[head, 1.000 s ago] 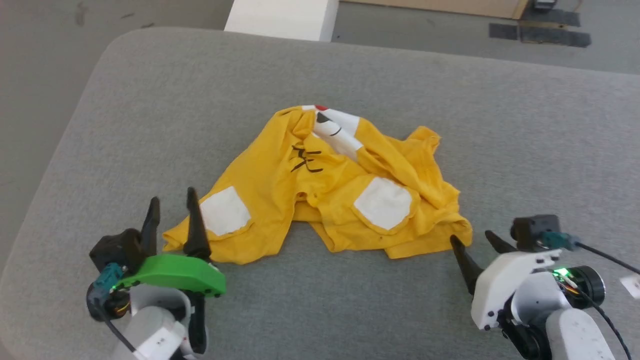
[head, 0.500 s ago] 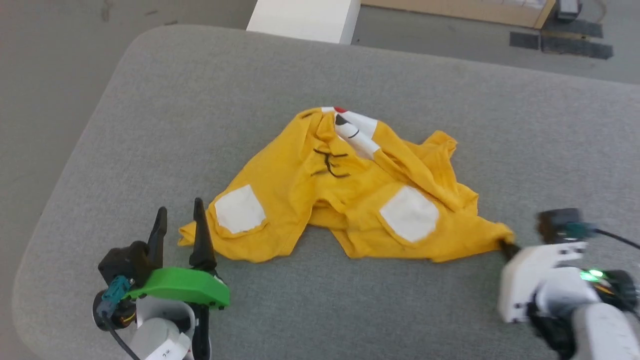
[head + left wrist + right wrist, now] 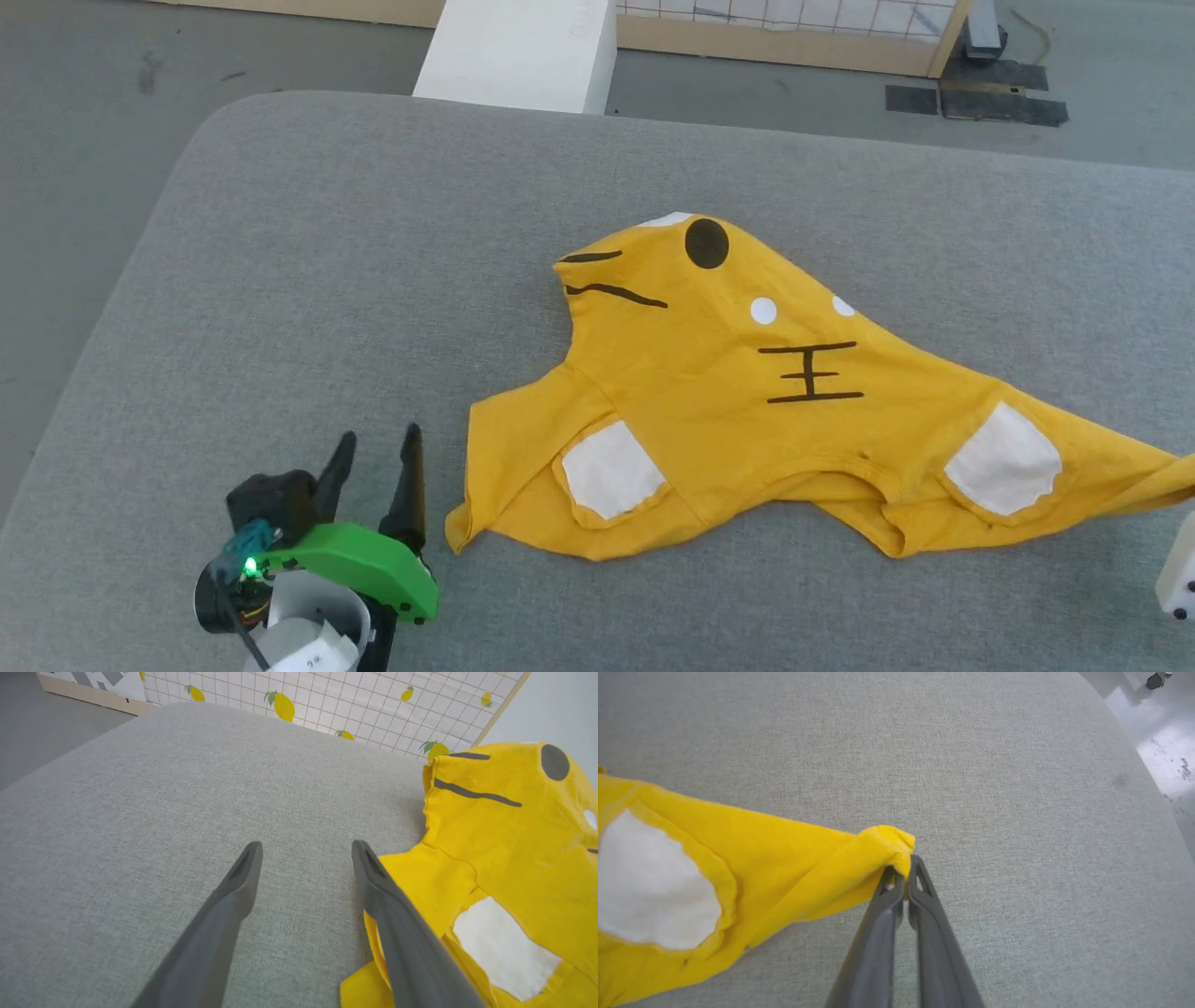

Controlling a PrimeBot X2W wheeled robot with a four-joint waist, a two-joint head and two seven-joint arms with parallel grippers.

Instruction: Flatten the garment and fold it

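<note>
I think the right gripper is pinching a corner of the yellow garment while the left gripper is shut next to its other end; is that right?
Not quite: the left gripper is open, fingers spread apart, as the left wrist view shows. It is next to the garment's other end, and the right gripper does pinch a corner.

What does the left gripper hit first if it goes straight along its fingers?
Likely nothing but bare grey cushion: the left gripper points past the garment, whose sleeve edge lies close on its right. Depth is unclear, so it could brush that edge.
</note>
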